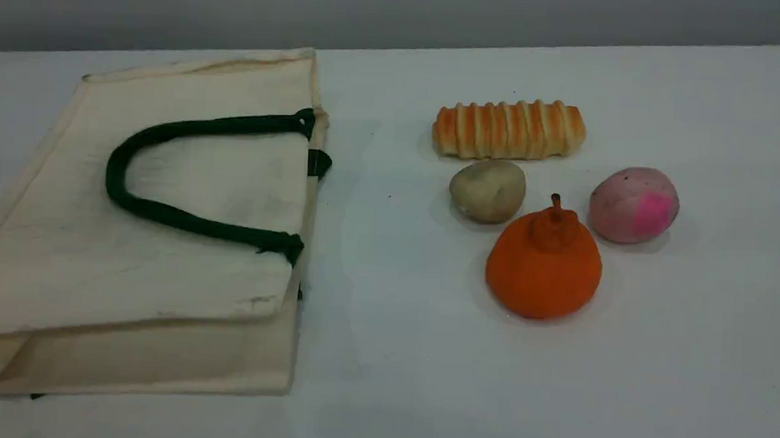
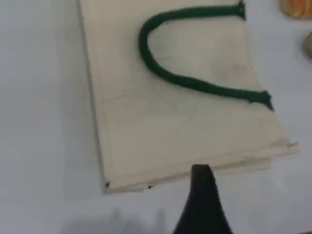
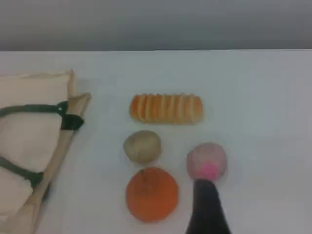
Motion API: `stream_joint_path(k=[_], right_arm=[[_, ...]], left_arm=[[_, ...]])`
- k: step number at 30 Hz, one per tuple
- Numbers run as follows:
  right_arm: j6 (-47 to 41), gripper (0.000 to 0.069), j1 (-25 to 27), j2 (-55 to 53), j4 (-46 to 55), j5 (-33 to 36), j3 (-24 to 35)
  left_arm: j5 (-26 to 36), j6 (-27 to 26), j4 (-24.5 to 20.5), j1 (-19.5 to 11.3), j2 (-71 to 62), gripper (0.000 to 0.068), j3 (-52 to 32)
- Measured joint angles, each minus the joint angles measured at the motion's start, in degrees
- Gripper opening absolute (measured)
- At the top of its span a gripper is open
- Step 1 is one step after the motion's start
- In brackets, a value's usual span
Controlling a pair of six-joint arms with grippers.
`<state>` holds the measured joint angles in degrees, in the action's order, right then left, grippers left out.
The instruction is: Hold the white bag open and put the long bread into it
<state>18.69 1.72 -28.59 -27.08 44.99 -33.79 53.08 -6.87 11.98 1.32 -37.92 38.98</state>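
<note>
The large cream-white canvas bag [image 1: 165,235] lies flat along the table's [image 1: 685,390] left edge. Its mouth is turned toward the table's middle and pressed shut, with 1 dark green rope handle [image 1: 119,168] folded back over the upper panel. That handle looks the natural place to lift, since raising it should part the mouth. The left gripper [image 2: 201,187] hangs above the bag's near side; only 1 fingertip shows, so I cannot tell how wide it stands.

The long golden ridged bread [image 1: 509,130] lies toward the far edge in the right half, parallel to that edge. Just beside its near side sits a beige potato-like lump [image 1: 488,190]. An orange pear-shaped fruit [image 1: 544,265] and a pink-patched ball [image 1: 634,204] sit nearer, crowding an approach from the front. The right gripper [image 3: 207,204] hovers over them, jaws wide, holding nothing.
</note>
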Motion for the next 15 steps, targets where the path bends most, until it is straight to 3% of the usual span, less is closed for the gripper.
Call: stream_joint_path(k=[15], right_arm=[[21.16, 0.0431, 0.0, -26.93, -23.26, -8.57, 0.0]], left_arm=[[-18.38, 0.26, 0.0, 0.0, -25.91, 0.0484, 0.16]])
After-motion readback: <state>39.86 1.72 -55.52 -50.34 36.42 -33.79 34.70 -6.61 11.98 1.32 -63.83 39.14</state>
